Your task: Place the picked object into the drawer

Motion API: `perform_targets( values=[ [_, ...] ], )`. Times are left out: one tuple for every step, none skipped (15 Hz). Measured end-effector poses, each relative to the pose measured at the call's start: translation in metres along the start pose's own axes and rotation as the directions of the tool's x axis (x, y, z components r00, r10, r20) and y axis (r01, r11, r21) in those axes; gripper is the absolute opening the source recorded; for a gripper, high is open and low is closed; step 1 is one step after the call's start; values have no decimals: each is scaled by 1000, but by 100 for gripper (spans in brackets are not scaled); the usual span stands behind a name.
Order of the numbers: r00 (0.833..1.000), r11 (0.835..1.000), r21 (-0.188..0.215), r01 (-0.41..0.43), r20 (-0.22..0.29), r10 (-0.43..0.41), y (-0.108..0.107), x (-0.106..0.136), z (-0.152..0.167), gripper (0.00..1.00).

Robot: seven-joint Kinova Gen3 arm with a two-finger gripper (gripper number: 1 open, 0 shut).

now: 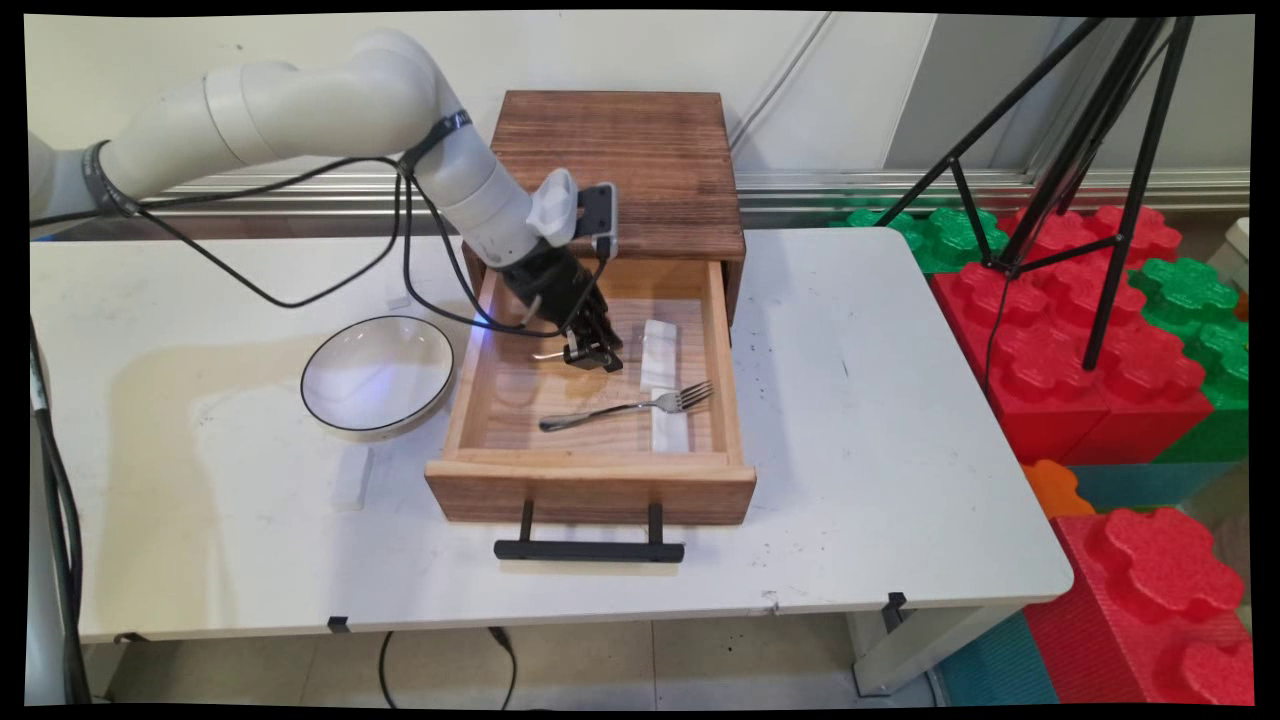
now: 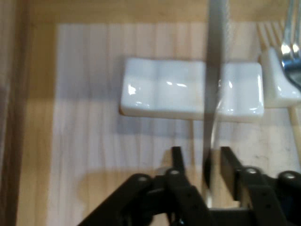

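Observation:
My gripper [image 1: 592, 360] [image 2: 202, 153] is down inside an open wooden drawer [image 1: 590, 490], near its back. A metal knife [image 1: 545, 355] [image 2: 214, 70] runs between the fingers, close to the right one, with a gap showing on the left, so the gripper is narrowly open. The blade crosses a white cutlery rest [image 1: 660, 345] [image 2: 164, 94] just ahead of the fingertips. A fork [image 1: 630, 406] [image 2: 289, 56] lies further forward in the drawer, its tines on a second white rest [image 1: 668, 430] [image 2: 277, 84].
The drawer juts from a dark wooden cabinet [image 1: 620, 160] and has a black handle [image 1: 588, 549] at the front. A white bowl [image 1: 378, 375] stands left of the drawer, with a small white block [image 1: 352, 478] in front of it. Foam blocks [image 1: 1080, 340] and a tripod [image 1: 1090, 150] stand beyond the table's right edge.

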Motion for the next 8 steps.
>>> perform_targets(
  values=[
    [1000, 1000, 1, 0, 1, 0, 0, 0, 0, 100],
    [1000, 1000, 0, -4, 1, 4, 1, -3, -1, 100],
    [1000, 1000, 1, -4, 0, 4, 1, -3, -2, 100],
    [1000, 1000, 2, -3, 0, 3, 1, -3, -2, 100],
    [1000, 1000, 6, 0, -1, 0, 1, -5, -4, 100],
    [1000, 1000, 6, -2, -2, 2, 0, -3, -3, 100],
    [1000, 1000, 8, -1, -3, 1, 0, -3, -5, 100],
    [1000, 1000, 9, 0, -4, 0, 0, -3, -5, 100]
  ],
)
